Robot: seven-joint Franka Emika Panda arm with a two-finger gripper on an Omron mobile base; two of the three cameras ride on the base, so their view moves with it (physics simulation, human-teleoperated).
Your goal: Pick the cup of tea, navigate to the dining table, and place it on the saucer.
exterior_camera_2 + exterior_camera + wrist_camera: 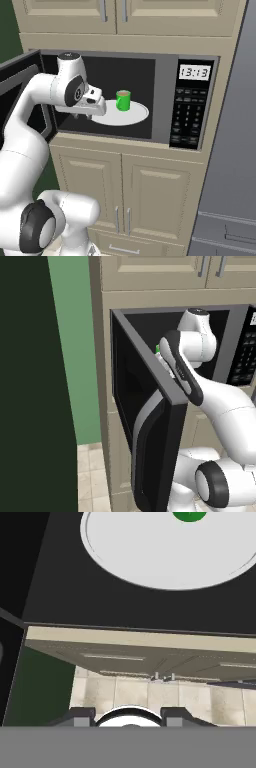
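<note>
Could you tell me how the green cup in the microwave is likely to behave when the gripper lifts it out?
The cup of tea looks rigid and small, so probably light. Its smooth surface may slip. It stands upright on the white turntable plate, so tilting would likely spill.

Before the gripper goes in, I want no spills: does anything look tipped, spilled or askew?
Nothing stands out. The small bright green mug stands upright on the round white microwave plate, with no liquid visible on the plate. The dark microwave door hangs wide open.

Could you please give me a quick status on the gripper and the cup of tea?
Gripper at microwave mouth, empty, state unclear. Cup of tea upright on turntable plate, untouched. Open door beside arm; path looks clear.
</note>
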